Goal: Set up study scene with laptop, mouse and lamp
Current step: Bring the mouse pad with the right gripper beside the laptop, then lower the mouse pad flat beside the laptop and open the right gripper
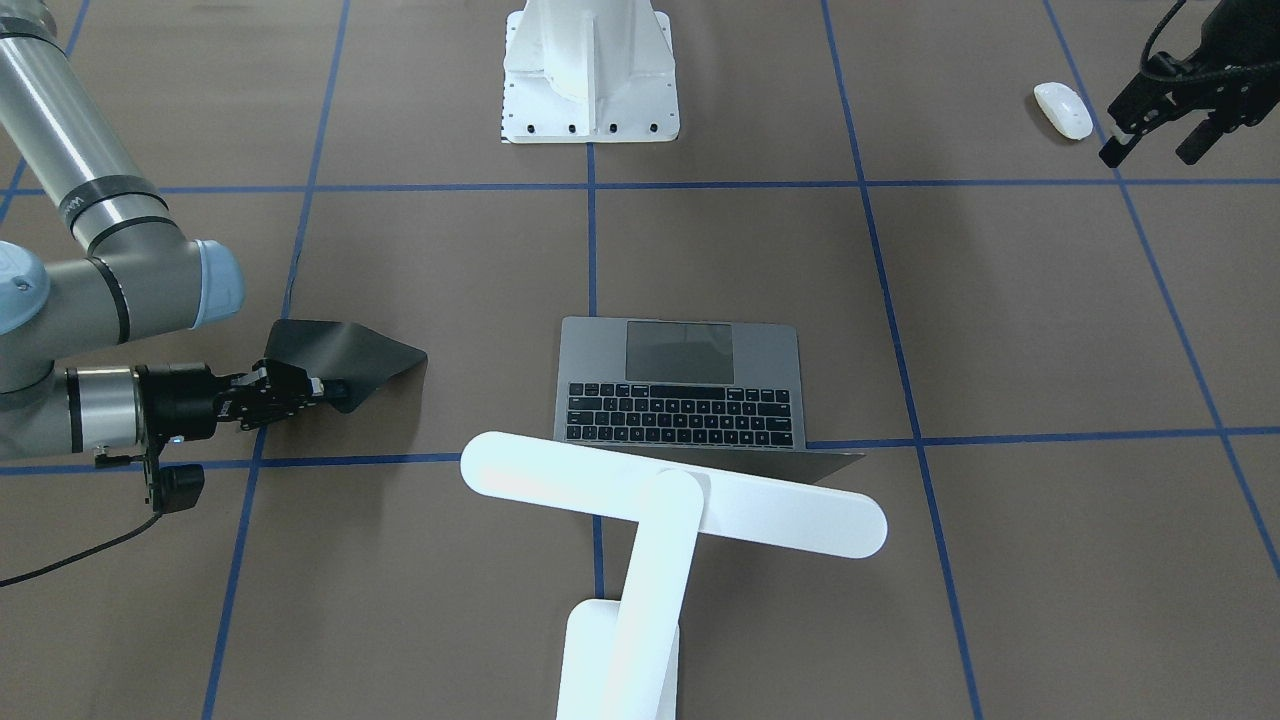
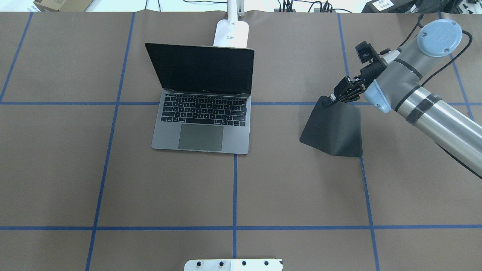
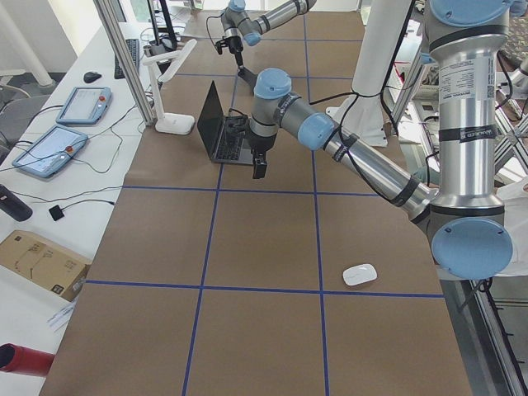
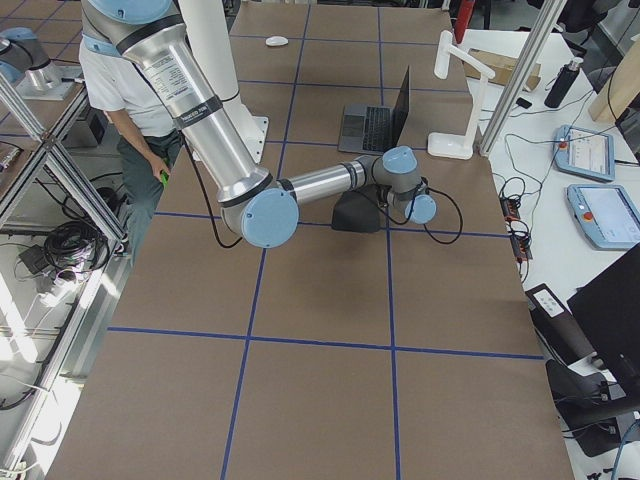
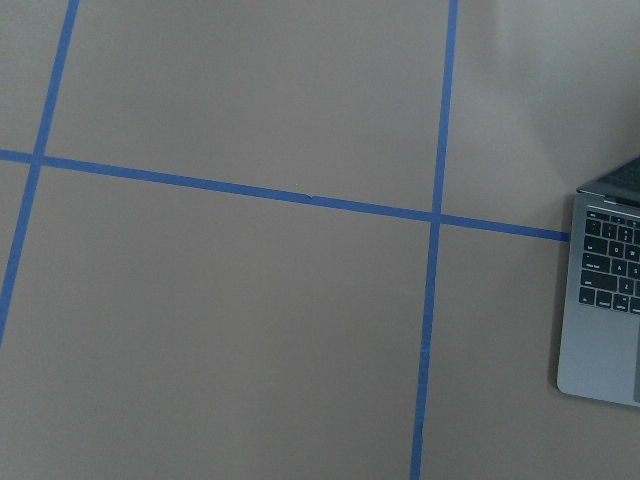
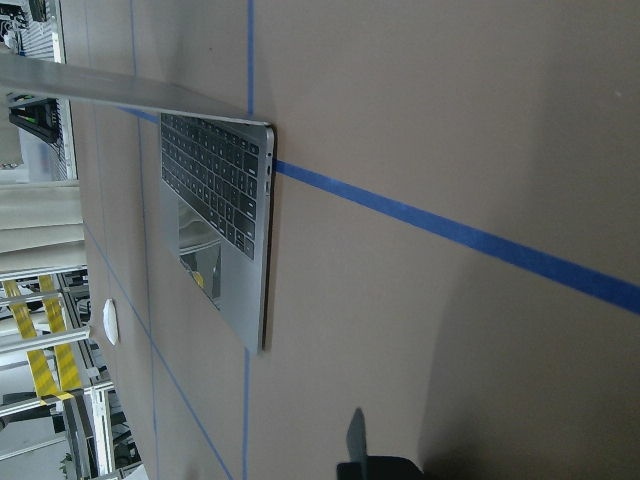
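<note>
The laptop (image 2: 201,113) stands open at the middle of the table, screen toward the far edge; it also shows in the front view (image 1: 680,385). The white lamp (image 1: 670,495) stands behind it, bar head above the screen, base (image 2: 231,34) at the table's far edge. The white mouse (image 1: 1063,110) lies near the robot's side on its left. My left gripper (image 1: 1148,155) hangs open and empty, high in the air beside the mouse. My right gripper (image 2: 332,98) is shut on a corner of a flat black mat (image 2: 333,130), lifting that edge while the rest lies on the table.
The white bolted pedestal (image 1: 590,75) stands at the robot's side of the table. Blue tape lines cross the brown table cover. The left wrist view shows bare table and the laptop's corner (image 5: 605,310). A person (image 4: 135,130) stands beside the robot.
</note>
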You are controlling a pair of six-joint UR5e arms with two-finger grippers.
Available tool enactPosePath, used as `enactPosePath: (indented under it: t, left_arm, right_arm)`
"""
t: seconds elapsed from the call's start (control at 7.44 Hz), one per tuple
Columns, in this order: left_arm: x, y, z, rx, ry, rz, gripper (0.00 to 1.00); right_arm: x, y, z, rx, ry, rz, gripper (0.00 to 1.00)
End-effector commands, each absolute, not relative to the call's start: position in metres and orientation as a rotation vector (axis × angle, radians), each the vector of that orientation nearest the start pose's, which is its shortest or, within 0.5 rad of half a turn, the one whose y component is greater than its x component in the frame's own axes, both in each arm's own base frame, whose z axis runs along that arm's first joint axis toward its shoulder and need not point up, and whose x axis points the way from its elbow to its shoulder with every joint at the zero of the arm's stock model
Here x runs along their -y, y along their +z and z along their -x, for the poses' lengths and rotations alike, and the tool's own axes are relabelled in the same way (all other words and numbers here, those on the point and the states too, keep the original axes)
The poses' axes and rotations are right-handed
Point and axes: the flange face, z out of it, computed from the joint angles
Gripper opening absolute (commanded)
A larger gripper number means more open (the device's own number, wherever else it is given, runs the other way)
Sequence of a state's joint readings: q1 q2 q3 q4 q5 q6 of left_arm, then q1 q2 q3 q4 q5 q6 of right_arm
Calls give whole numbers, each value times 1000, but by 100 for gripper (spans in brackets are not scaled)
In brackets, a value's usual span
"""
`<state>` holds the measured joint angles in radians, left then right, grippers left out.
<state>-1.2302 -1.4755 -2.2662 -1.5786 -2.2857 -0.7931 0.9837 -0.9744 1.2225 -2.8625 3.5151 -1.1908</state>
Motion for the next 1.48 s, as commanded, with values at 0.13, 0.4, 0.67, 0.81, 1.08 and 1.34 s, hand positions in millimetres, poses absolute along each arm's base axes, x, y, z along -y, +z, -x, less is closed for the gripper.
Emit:
enactPosePath:
  t: [0.13,0.4,0.67,0.81,1.08,1.34]
  left_arm:
    - [409,372,-73,-894,-206,-115,100]
    - [409,371,-72,-894,-207,-117,100]
    - [410,372,-72,-894,-209,-116,100]
    - [410,372,-72,-894,-209,-116,100]
    - [410,373,-72,-892,-210,-113,100]
    - [410,373,-72,-892,-210,-113,100]
  right_arm:
    - [618,464,375,1787,-277,100,0]
    - [618,457,380,1793,-296,92,0]
    - [615,453,389,1815,-370,59,0]
    - [612,453,393,1812,-390,64,0]
    - [611,453,396,1811,-394,68,5]
    - [611,452,397,1812,-393,68,65]
